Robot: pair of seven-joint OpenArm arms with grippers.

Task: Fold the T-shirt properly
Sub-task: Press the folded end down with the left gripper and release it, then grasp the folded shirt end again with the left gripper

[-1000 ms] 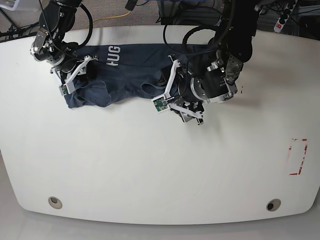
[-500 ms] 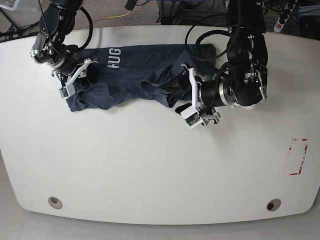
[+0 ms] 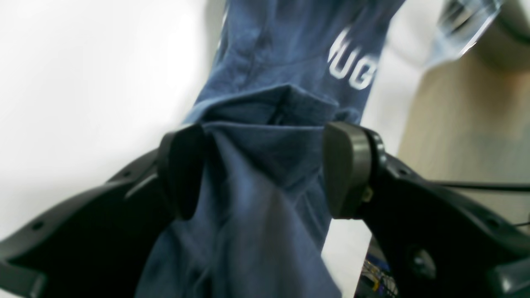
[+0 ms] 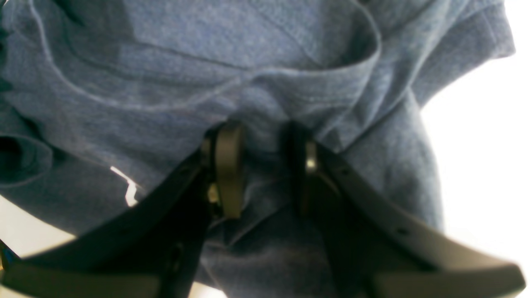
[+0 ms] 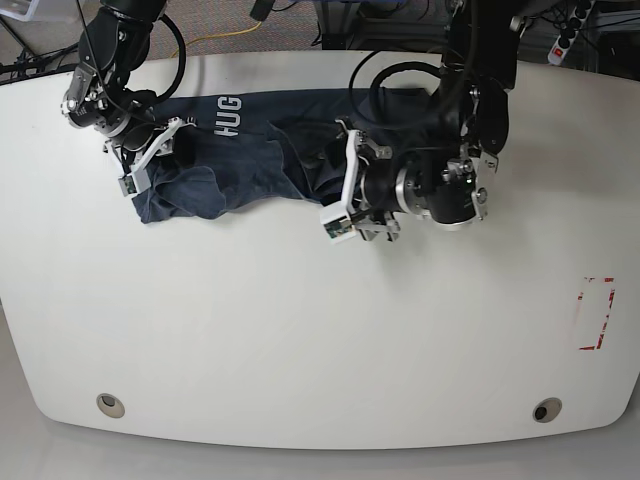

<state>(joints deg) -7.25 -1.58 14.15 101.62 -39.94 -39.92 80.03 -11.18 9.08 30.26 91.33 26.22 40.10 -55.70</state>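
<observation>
From my station I can read only one text, and it stands on the T-shirt (image 5: 250,140); in the base view the white block letters "HUG" (image 5: 229,113) are printed on the dark blue cloth near its far edge, turned sideways so they run up and down for me; in the left wrist view the same white print (image 3: 352,62) shows on the T-shirt (image 3: 265,54) as "UG", with a part of one more letter before it, cut by a fold and blurred; in the right wrist view I find only a small part of a white letter on the cloth, left of the fingers.
</observation>
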